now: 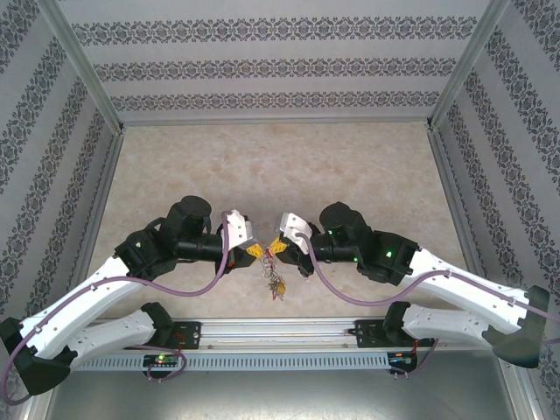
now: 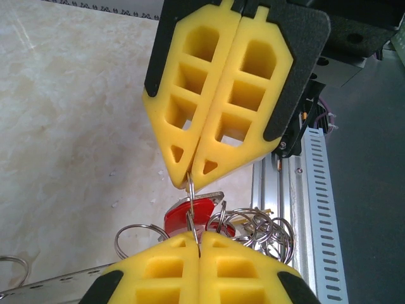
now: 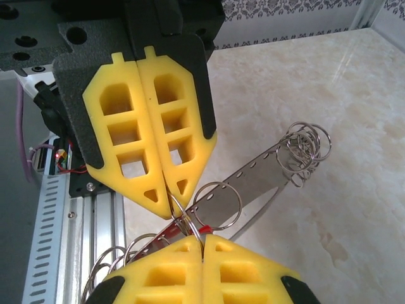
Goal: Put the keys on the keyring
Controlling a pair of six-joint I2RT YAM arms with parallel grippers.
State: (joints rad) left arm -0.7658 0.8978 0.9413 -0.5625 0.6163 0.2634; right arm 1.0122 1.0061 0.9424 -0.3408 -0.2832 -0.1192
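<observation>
Yellow foam pads of the left end effector [image 2: 199, 246] are pressing flat together at the bottom of its wrist view, nipping one side of a thin split ring [image 2: 190, 190]. Facing it tip to tip, the right end effector [image 2: 192, 180] is squeezing shut on the other side of that same ring, so the wire is spanning the small gap between the two.

Just behind the ring, the red-tagged key [image 2: 190, 216] is hanging against a bunch of silvery rings [image 2: 259, 231]. From the right wrist, the keyring [image 3: 253, 180] is showing as a grey perforated band trailing away from the pinch over the bench [image 3: 329, 82], with more rings [image 3: 305, 149] gathering at its far part. Whether the bundle is touching the bench I cannot tell.

To me this looks like the threading step, with both arms steadying the ring so the key can be worked on. I cannot tell whether the red key is already through. The next move is calling for one side to hold firm while the other turns or feeds the wire in small, slow motions. Soft pads on such thin wire are inviting a slip.
</observation>
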